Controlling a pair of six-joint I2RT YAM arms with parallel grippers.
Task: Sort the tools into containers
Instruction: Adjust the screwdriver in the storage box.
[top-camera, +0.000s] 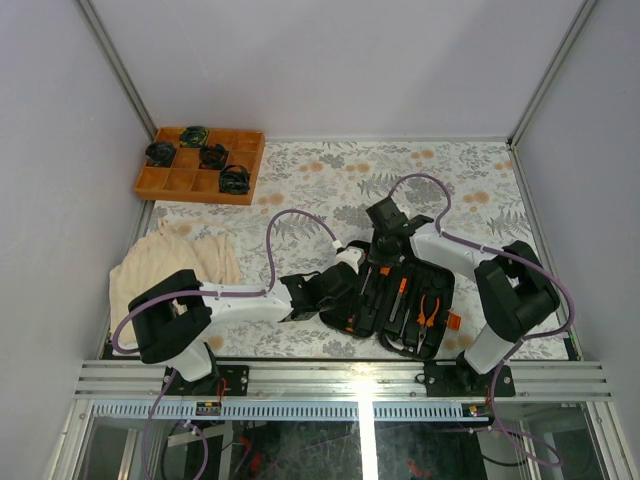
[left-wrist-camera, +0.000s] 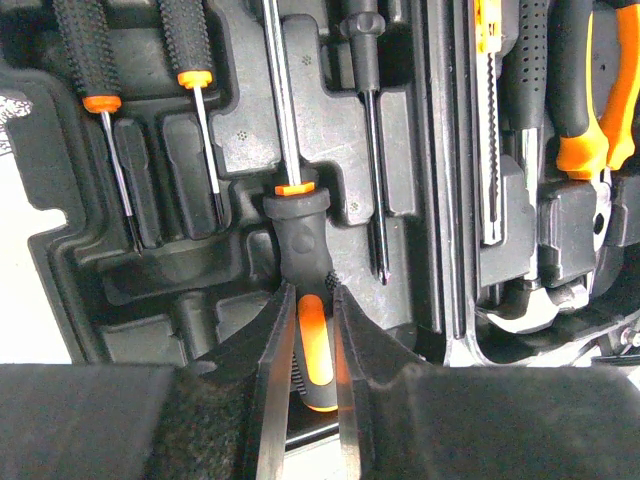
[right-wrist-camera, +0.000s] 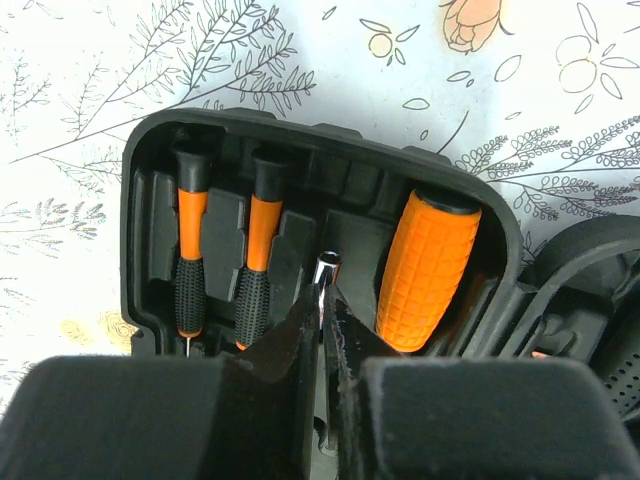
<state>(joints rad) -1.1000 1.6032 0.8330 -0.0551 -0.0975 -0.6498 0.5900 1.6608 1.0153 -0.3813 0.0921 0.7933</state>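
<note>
- Your black plastic hinged tool case (top-camera: 447, 278) lies open at about 5 o'clock on the flower-patterned tabletop (top-camera: 320, 190), with both arms bent over it.
- Your left gripper (left-wrist-camera: 310, 295) is clenched on a long screwdriver with a black-and-orange handle (left-wrist-camera: 300, 235). One finger presses each side of the handle, and the steel shaft runs off toward 12 o'clock across the moulded slots.
- Two small screwdrivers with knurled black grips (left-wrist-camera: 100, 50) sit in their slots at 10 to 11 o'clock from that handle. A thin dark-shafted screwdriver (left-wrist-camera: 372, 150) lies just beside the long one at 1 o'clock.
- In the case's other half you have orange-handled pliers (left-wrist-camera: 590, 100) at 2 o'clock and a steel hammer head (left-wrist-camera: 530, 300) at 3 o'clock.
- Your right gripper (right-wrist-camera: 323, 297) is closing at a bare steel shaft with a hollow tip (right-wrist-camera: 327, 268). I cannot tell which tool it belongs to.
- That shaft is crowded. A fat orange gridded handle (right-wrist-camera: 428, 270) sits just beside it at 3 o'clock, and the two small screwdrivers lie near it at 9 o'clock.
- Well apart from the case, at 10 o'clock in the top view, an orange gridded tray (top-camera: 148, 185) holds round black-green coiled items (top-camera: 213, 156).
- A crumpled beige cloth (top-camera: 170, 265) lies at 8 o'clock, beside your left arm.
</note>
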